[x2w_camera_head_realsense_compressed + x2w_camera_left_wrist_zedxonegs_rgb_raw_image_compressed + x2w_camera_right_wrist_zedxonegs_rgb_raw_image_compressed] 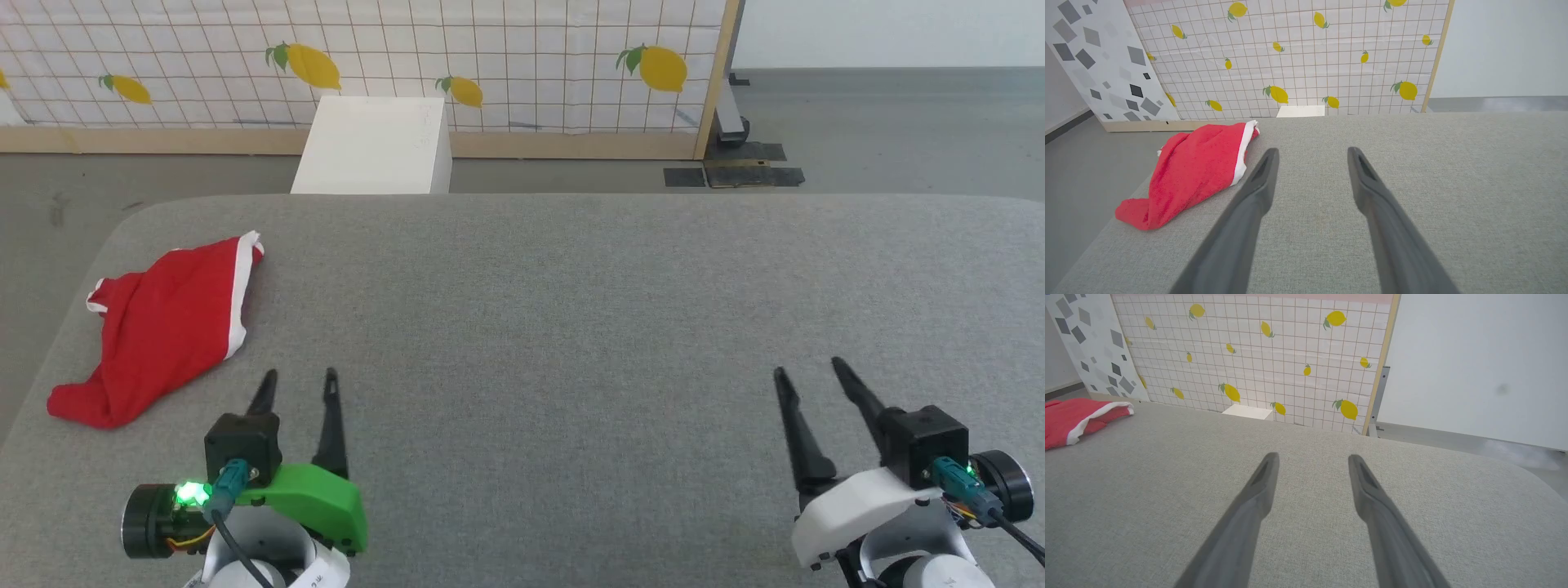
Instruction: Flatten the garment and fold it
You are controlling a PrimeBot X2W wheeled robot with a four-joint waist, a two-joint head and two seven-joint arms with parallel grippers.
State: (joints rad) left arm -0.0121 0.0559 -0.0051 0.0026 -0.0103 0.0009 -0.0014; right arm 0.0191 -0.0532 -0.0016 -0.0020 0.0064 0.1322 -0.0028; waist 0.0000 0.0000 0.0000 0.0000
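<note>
The garment (167,327) is a crumpled heap of red cloth with white trim, lying near the left edge of the grey table (571,310). It also appears at the left in the left wrist view (1196,171) and at the far left edge in the right wrist view (1073,418). My left gripper (299,377) hovers open just right of the heap's near end, with nothing between its fingers (1257,192). Far to the right, my right gripper (808,367) is open and empty above bare table, fingers (1259,490) spread.
A white box (371,147) stands on the floor behind the table. A lemon-print tiled panel (408,57) with a wooden frame runs along the back. The table's left edge (49,359) is close to the heap, with grey floor beyond.
</note>
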